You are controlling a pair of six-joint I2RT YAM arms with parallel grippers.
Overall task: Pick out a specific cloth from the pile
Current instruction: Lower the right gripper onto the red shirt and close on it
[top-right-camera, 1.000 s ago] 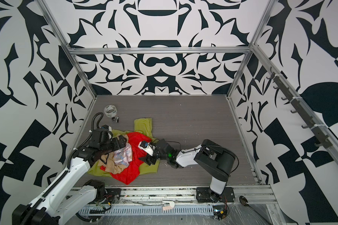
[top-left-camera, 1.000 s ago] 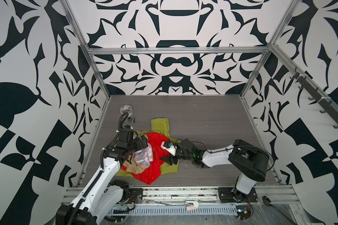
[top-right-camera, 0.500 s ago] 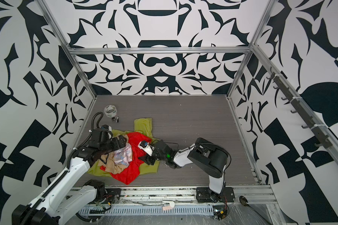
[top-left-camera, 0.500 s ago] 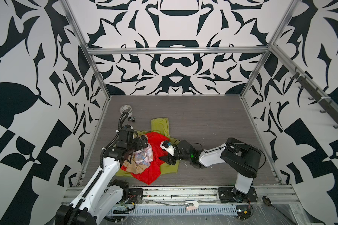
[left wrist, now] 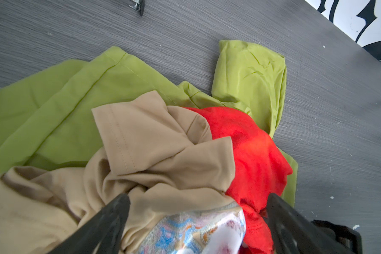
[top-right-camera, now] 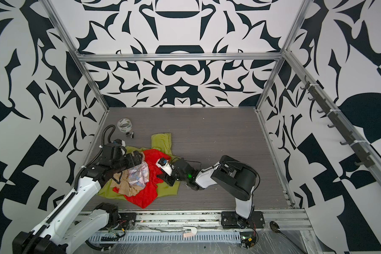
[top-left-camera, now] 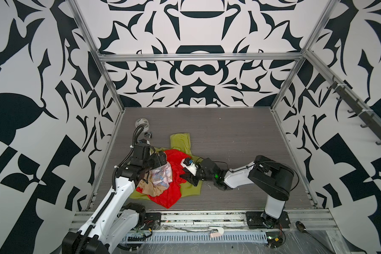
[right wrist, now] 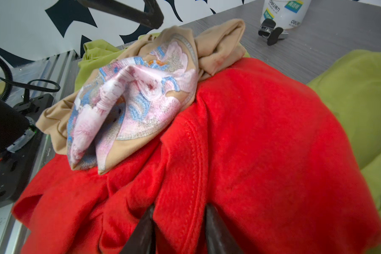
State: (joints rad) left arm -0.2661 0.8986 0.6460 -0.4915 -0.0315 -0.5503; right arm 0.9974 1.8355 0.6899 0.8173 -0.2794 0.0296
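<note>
Grey wood-grain table (top-left-camera: 229,132): green shirt (top-left-camera: 180,140) spread flat on it, red cloth (top-left-camera: 171,193) tip touching the near side, 1 tape roll (top-left-camera: 142,123) and 1 clip (top-left-camera: 149,134) back left.

Black-and-white patterned walls (top-left-camera: 207,88), grey wood-grain tabletop (top-left-camera: 240,132), aluminium frame bars (top-left-camera: 198,56), hook rail (top-left-camera: 356,105) on right wall, even light.

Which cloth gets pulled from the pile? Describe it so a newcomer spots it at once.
On the grey table, left of centre, the pile rests on a yellow-green shirt. The red cloth lies over that shirt and under the beige cloth with the pastel print; it alone is plain bright red.
</note>
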